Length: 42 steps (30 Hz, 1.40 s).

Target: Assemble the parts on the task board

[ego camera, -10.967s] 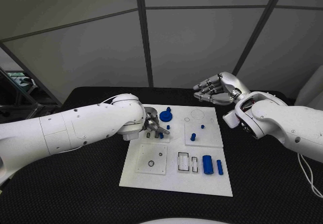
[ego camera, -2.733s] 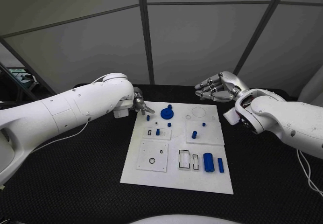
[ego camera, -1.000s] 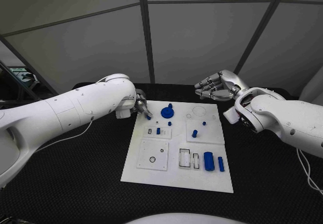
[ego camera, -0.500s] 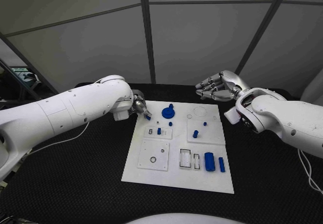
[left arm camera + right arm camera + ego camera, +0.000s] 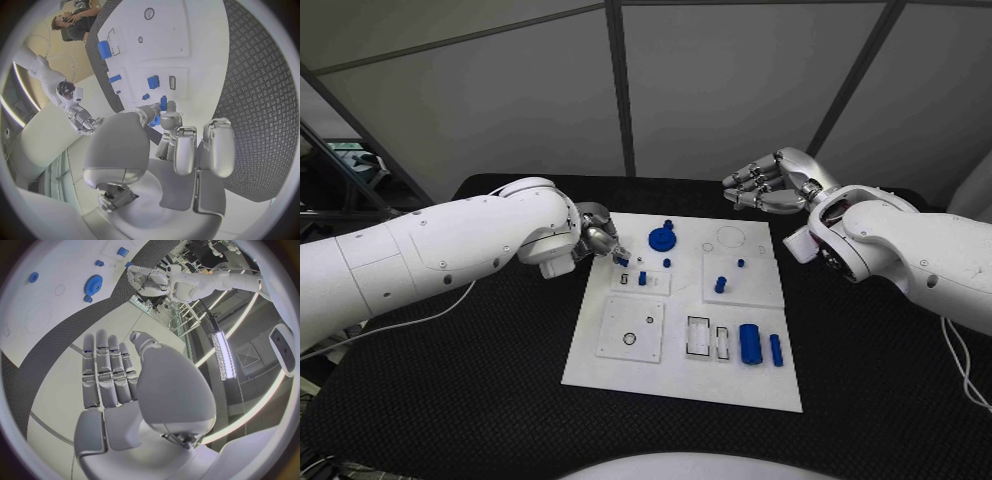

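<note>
The white task board [image 5: 678, 375] lies at the centre of the black table [image 5: 459, 400]. My left hand [image 5: 600, 240] hangs over the board's ten o'clock corner, thumb and a finger pinching a small blue part [image 5: 161, 106] just above the surface, the other fingers loosely curled. My right hand [image 5: 769, 187] hovers off the board at one o'clock, holding nothing, fingers extended side by side in the right wrist view. On the board, a blue gear [image 5: 661, 239] sits at twelve o'clock, a blue cylinder [image 5: 749, 343] and a slim bar [image 5: 776, 349] at four o'clock.
</note>
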Tool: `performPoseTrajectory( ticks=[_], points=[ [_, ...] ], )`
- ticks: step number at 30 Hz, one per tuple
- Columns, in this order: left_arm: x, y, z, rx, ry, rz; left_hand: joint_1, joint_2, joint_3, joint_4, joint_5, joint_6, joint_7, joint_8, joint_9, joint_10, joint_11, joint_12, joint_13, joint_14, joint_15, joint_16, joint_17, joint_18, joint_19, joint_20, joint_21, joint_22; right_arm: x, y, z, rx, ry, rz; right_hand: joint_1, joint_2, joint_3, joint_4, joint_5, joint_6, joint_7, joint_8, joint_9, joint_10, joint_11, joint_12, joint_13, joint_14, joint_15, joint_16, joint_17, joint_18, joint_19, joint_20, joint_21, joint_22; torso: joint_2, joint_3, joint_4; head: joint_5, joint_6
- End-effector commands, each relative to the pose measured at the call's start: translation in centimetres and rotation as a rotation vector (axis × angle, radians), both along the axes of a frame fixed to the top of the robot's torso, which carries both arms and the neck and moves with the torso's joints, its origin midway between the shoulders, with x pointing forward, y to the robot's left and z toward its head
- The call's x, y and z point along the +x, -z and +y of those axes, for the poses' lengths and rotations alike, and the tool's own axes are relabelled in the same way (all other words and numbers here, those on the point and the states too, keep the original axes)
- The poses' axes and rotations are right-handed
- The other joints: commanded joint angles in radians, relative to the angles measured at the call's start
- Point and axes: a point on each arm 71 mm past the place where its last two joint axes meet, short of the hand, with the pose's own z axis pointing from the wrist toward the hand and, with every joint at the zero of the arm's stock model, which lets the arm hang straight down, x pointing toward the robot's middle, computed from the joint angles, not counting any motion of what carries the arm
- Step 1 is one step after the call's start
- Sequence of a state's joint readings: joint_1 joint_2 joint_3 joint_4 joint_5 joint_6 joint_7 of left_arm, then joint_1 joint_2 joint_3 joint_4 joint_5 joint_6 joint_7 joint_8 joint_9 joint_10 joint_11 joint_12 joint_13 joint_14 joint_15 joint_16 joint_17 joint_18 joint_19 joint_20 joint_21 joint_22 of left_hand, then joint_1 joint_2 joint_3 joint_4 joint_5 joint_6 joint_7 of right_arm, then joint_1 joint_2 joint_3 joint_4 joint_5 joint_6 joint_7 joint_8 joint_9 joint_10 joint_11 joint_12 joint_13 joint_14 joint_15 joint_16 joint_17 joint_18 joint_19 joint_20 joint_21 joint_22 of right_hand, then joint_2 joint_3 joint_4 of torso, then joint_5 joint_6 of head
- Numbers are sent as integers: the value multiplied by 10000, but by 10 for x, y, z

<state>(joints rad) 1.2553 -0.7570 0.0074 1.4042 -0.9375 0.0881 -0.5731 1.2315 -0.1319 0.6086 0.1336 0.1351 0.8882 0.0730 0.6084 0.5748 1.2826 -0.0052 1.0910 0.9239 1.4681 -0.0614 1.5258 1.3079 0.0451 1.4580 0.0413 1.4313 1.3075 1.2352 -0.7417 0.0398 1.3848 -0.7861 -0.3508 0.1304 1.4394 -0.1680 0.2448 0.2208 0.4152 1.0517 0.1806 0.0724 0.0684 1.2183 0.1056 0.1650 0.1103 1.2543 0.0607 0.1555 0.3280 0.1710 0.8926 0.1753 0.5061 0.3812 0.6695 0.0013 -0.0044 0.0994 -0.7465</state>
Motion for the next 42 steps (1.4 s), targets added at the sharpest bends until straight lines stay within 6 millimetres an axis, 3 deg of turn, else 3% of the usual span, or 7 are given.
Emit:
performPoseTrajectory(
  ticks=[1, 13, 42],
  points=[
    [-3, 1, 0, -167, -311, -392, -88, 23, 1378, -1324, 38, 21, -69, 26, 25, 150, -68, 12, -14, 882, -77, 57, 2160, 24, 63, 5, 35, 835, 0, -1, 1, 28, -96, 1, -66, 17, 19, 30, 56, -53, 7, -36, 1, 4, 33, -51, -13, 60, 16, -53, -10, 110, 64, 35, -48, -14, -26, 0, 15, 7, -18],
    [-15, 16, -3, 363, -60, -406, -166, -39, 1499, -1379, 79, 42, -85, 81, 59, 193, -83, 15, -13, 883, -91, 61, 2164, 25, 67, -7, 34, 839, 0, -1, 1, 17, -97, 20, -66, 17, 19, 30, 56, -53, 7, -36, 1, 4, 33, -51, -13, 60, 16, -53, -10, 110, 64, 35, -48, -14, 6, 2, -8, 44, -28],
    [-20, 21, -6, 1106, 542, 56, -241, -137, 1621, -1468, 131, 60, -100, 148, 103, 186, -100, -83, -144, 884, -104, 61, 2164, 21, 79, -21, 43, 860, 0, 0, 0, 9, -112, 39, -66, 17, 19, 30, 56, -53, 7, -36, 1, 4, 33, -51, -13, 60, 16, -53, -10, 110, 64, 35, -48, -14, 3, 1, -9, 38, -64]
  ],
)
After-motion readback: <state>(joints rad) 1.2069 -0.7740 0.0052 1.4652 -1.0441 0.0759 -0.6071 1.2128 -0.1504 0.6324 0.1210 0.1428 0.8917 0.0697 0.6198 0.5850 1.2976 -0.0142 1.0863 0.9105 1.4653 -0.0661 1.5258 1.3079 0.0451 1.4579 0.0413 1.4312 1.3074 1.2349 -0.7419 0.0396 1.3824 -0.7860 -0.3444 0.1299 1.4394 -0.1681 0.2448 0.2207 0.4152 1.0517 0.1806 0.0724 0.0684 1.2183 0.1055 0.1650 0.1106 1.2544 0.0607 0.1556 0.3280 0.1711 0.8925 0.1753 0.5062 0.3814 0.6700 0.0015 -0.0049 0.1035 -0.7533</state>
